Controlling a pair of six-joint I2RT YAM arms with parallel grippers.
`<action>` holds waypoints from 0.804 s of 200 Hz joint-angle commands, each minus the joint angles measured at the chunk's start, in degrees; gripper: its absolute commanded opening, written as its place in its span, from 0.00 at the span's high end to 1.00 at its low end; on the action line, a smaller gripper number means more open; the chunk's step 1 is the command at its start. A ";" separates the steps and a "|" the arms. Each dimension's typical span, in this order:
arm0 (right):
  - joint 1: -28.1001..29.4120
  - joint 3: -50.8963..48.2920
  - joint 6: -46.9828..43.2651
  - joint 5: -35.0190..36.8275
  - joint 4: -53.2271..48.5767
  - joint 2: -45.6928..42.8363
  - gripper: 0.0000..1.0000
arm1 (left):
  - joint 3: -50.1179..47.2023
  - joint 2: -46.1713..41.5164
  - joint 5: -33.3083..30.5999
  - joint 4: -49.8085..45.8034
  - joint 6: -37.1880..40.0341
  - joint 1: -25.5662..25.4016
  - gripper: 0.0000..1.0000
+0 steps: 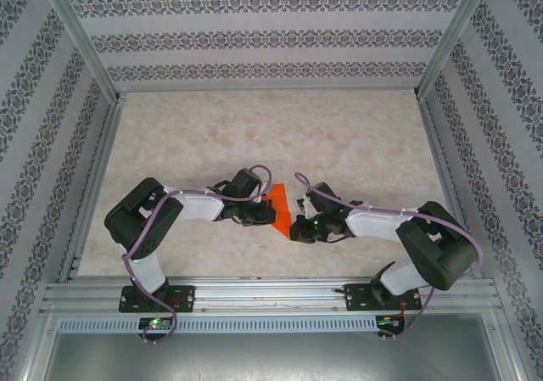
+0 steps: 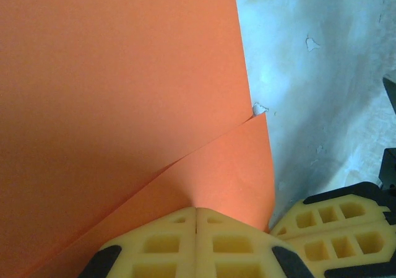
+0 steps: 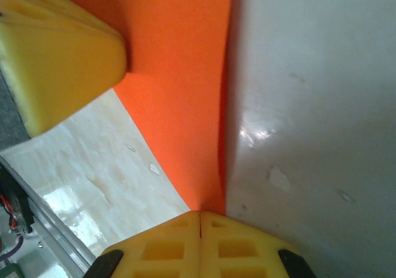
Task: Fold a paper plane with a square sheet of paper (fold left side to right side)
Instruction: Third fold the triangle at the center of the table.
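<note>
The left gripper (image 1: 263,215), just left of centre in the top view, is pinching the thin, bright orange-red paper sheet (image 1: 278,210). Its pads are pressing together on the sheet's edge at the bottom of the left wrist view. Just right of centre, the right gripper (image 1: 299,226) is clamping a narrow tip of the same sheet, jaws closed at the bottom of its own view.

With both claws gripping one flimsy sheet, a pull apart is likely risking a tear, and a push together is risking a buckle and a stray crease. A small pale nick (image 2: 258,109) is showing on the sheet's right edge, where an overlapping layer's slanted edge is ending. I cannot tell whether it is a rip or a gap, but it looks a likely starting place. If one claw is releasing first, the layers may be sliding askew. The grippers are sitting just beside each other, so their pads could be bumping.

The paper is looking matte, smooth and unmarked, bending in a soft curve. The yellow pads (image 2: 154,247) are looking blocky, with square recesses and black backing. The cream marbled table (image 1: 356,135) is looking hard and glossy, reflecting light and showing small pale flecks.
</note>
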 commanded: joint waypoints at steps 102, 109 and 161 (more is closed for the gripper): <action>1.48 5.11 1.53 1.42 -6.99 -4.92 1.00 | -0.36 1.65 -2.75 -3.59 0.28 -0.26 1.00; 1.89 5.79 1.96 1.77 -5.67 -3.42 1.00 | -0.32 1.64 -2.77 -3.52 0.19 -0.22 1.00; 3.99 10.62 2.67 4.58 -1.74 6.20 1.00 | -0.61 1.55 -2.37 -3.23 0.02 -0.26 1.00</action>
